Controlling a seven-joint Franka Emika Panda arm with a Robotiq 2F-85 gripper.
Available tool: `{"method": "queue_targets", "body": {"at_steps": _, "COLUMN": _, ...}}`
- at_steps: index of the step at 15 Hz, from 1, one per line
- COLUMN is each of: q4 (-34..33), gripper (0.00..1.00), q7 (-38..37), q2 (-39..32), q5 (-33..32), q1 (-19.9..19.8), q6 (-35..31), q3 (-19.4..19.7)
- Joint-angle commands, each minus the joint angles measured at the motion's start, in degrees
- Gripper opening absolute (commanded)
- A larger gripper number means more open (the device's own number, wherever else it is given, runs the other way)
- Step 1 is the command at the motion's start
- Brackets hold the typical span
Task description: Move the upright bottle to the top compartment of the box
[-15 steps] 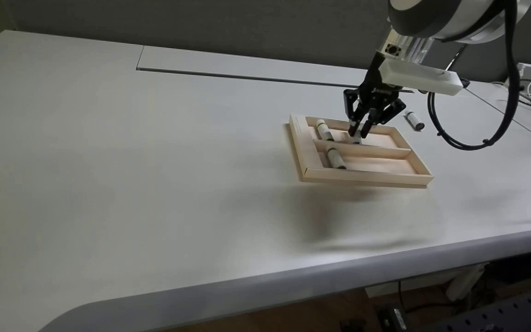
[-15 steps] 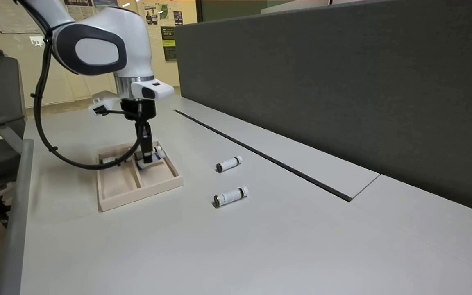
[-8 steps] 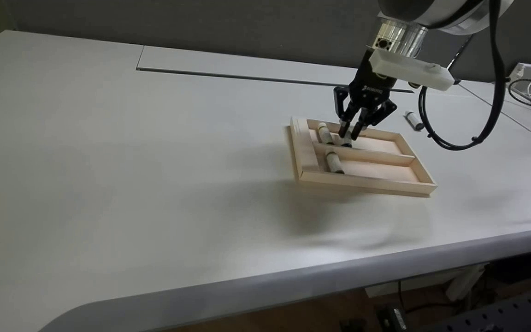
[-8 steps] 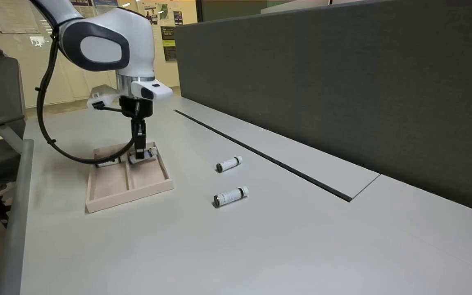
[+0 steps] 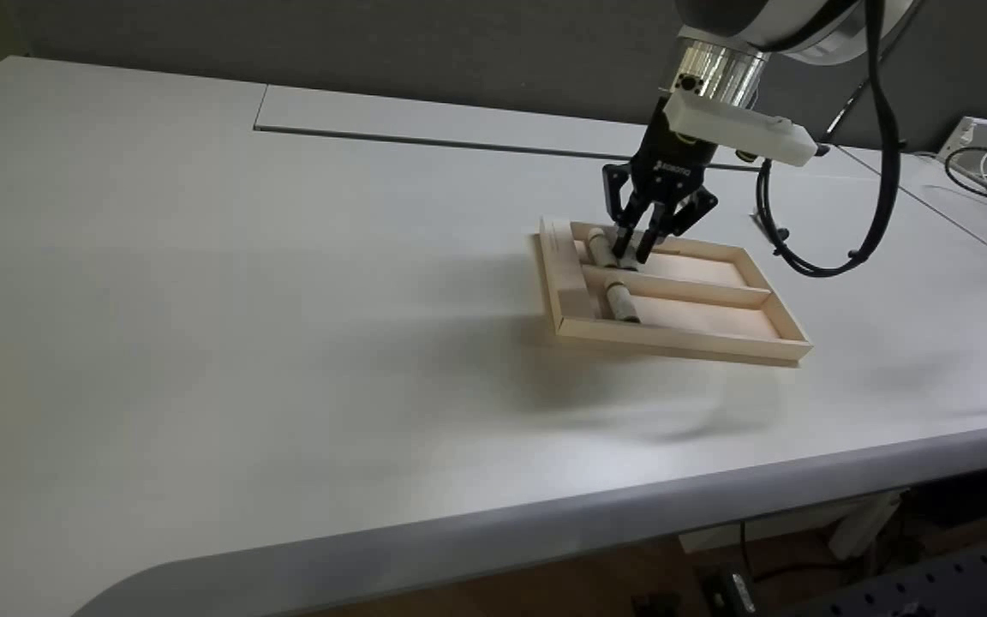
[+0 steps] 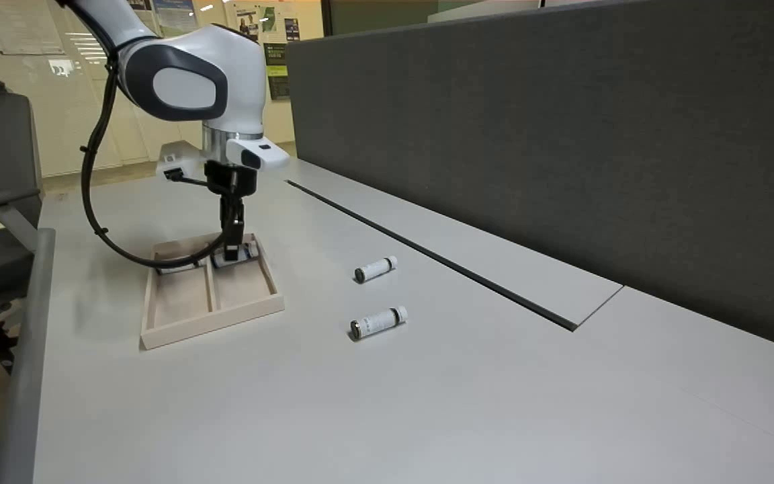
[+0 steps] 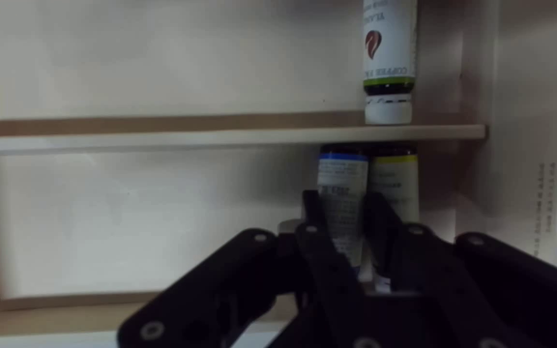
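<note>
- Currently, wrist view: gripper (image 7: 343, 197) appears to be pinching the blue-banded bottle (image 7: 344, 212), fingers (image 7: 313, 210) along either side. Bottle lies down; judged to be the task's bottle nonetheless.
- Wrist view, axis: bottle's long axis runs across the far compartment (image 7: 133, 217), nearly square to the slat (image 7: 162, 137), slightly slanted. Yellow-banded bottle (image 7: 394, 179) lies just beside it, toward the box's end wall, with one finger beside the space between them. Whether the bottles touch: unclear.
- Wrist view, beyond the slat: green-banded bottle (image 7: 388, 48) in the near compartment (image 7: 162, 58).
- Exterior view: box (image 5: 682, 343) lies flat; gripper reaches down into its far slot, close to the wide-rimmed end. Held bottle sits directly between the fingertips.
- Exterior view: two loose bottles (image 6: 379, 323) on the table (image 6: 494, 403), well apart from the box. Cannot tell whether the held bottle bears on the compartment floor.
- Judgement: placing nearly done; release and lift remain. Next move turns on the narrow side toward the yellow-banded bottle. Spreading wide could nudge that neighbour or roll the held one; a small release, then straight up, seems safest.
</note>
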State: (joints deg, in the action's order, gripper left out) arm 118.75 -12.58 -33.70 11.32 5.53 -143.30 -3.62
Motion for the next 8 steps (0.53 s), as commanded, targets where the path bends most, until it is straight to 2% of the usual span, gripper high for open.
{"method": "queue_targets", "body": {"at_steps": 1, "q4": -2.37, "gripper": 0.57, "q7": 0.12, "q2": -1.12, "q5": 0.66, "q1": -0.37, "q6": 2.57, "q3": -0.49}}
{"method": "queue_targets", "body": {"at_steps": 7, "q4": 1.2, "gripper": 0.99, "q7": 2.53, "q2": 4.63, "q5": 0.56, "q1": -1.13, "q6": 3.11, "q3": -0.73}}
{"method": "queue_targets", "body": {"at_steps": 8, "q4": 1.85, "gripper": 0.99, "q7": 2.71, "q2": 5.81, "q5": 0.48, "q1": -1.3, "q6": 3.55, "q3": -0.55}}
